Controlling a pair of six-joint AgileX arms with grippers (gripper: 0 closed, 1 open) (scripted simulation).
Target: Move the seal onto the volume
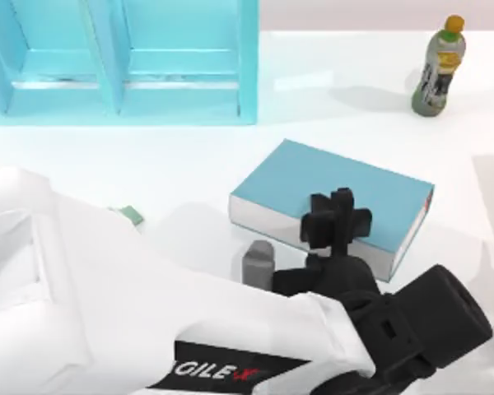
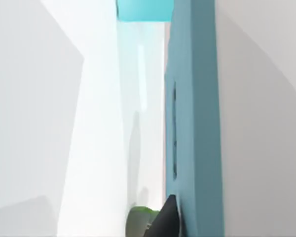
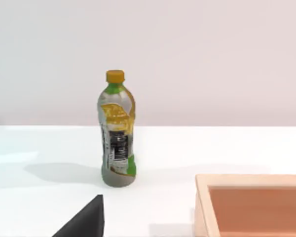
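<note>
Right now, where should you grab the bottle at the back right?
Probably the labelled middle of the bottle, coming level from the front: it stands upright, round and tall, with bare table before it. The left gripper hovers over the book; the right arm is parked at the right.

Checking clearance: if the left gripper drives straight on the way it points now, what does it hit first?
Most likely the volume. In the top view the left gripper is over its teal cover, pointing down at it. Height above the cover is unclear; I cannot see the seal.
</note>
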